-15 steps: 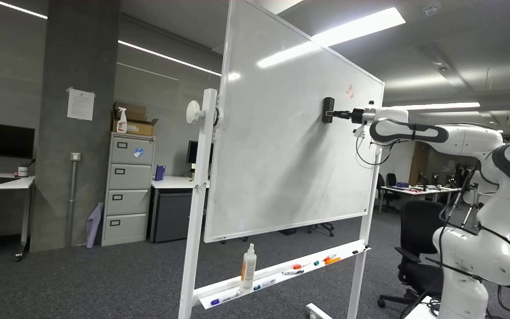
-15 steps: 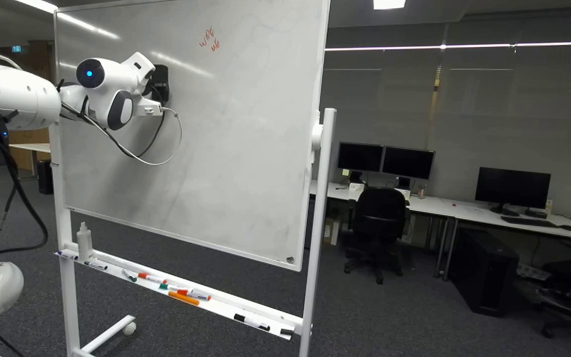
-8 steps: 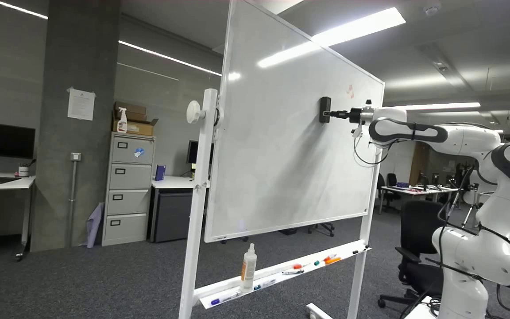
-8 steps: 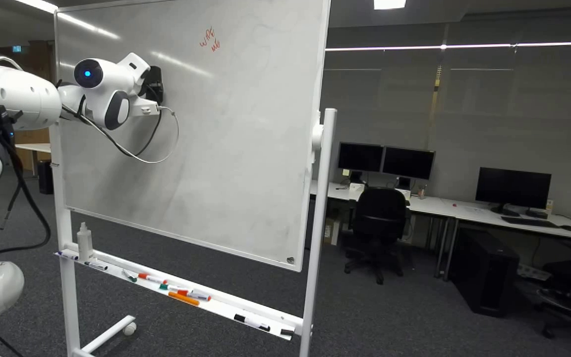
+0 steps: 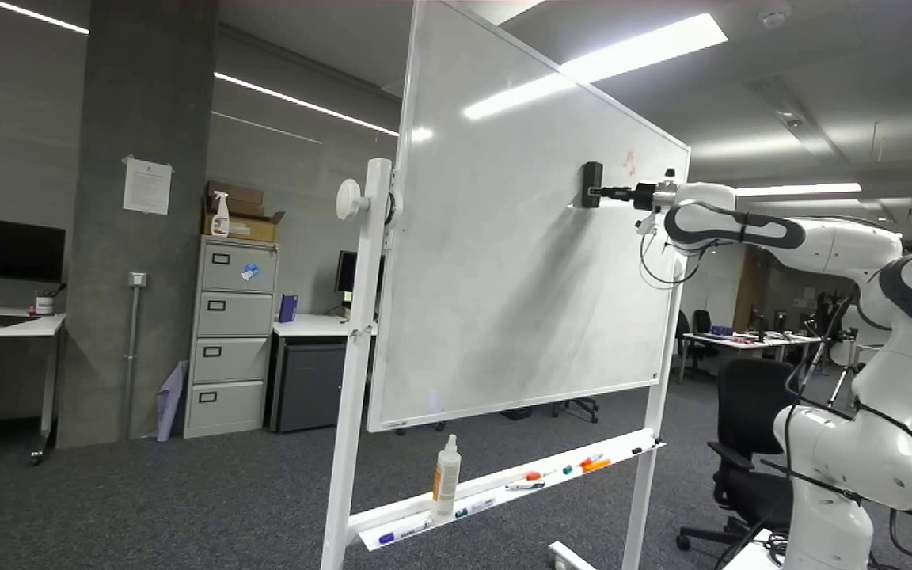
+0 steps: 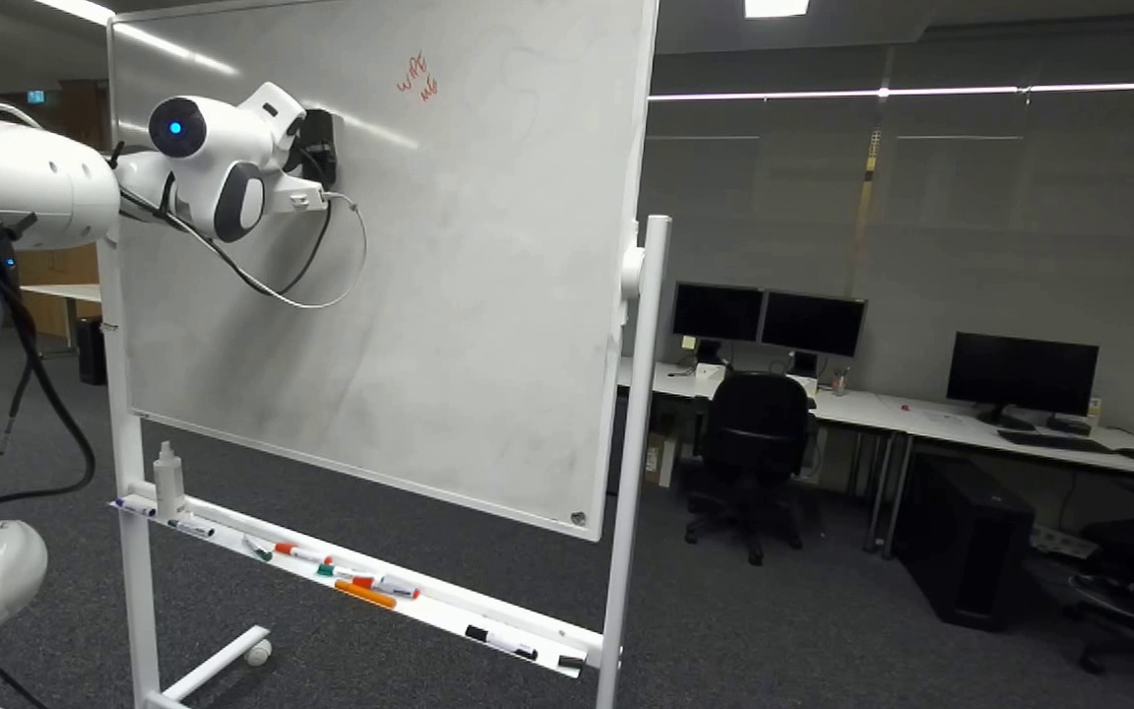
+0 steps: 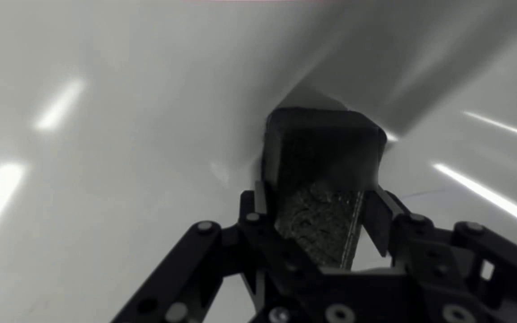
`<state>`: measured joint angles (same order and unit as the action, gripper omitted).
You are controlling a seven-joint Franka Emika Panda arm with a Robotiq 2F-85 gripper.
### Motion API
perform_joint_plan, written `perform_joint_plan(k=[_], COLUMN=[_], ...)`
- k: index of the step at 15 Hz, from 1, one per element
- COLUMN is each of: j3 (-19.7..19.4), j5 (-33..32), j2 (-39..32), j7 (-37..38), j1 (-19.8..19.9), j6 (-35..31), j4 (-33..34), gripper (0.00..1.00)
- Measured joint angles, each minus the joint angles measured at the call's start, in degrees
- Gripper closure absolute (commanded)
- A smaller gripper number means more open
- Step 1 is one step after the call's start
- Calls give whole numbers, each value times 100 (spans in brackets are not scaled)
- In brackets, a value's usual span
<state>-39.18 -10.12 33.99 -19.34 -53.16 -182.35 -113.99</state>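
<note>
Whiteboard (image 6: 459, 295) gleams above dark carpet (image 5: 187, 507) (desks (image 6: 877, 412) beyond), the hand (image 7: 319, 202) clamped on a black block (image 7: 326, 157).

Office: long desks (image 6: 867, 412), monitors (image 6: 1023, 374) (keyboard (image 6: 1054, 441) near one), swivel chair (image 6: 757, 433), filing cabinet (image 5: 233, 340), wheeled whiteboard (image 6: 469, 325)

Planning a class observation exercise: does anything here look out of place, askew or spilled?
Mildly: a purplish sheet stands loose on the floor beside the filing cabinet, looking misplaced, and markers lie at uneven angles on the tray. No spill shows, nor anything odd in how the gripper holds the black eraser.
</note>
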Motion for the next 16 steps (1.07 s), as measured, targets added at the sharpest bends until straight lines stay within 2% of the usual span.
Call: perform_joint_plan(k=[6, 10, 13, 16], j3=[-208, -223, 144, 706], j5=[58, 86, 437, 729], j2=[-263, -359, -402, -383], j7=[31, 310, 520, 633], j1=[399, 567, 984, 1601], j6=[48, 64, 275, 526], j4=[769, 919, 870, 822], gripper=[69, 69, 69, 69])
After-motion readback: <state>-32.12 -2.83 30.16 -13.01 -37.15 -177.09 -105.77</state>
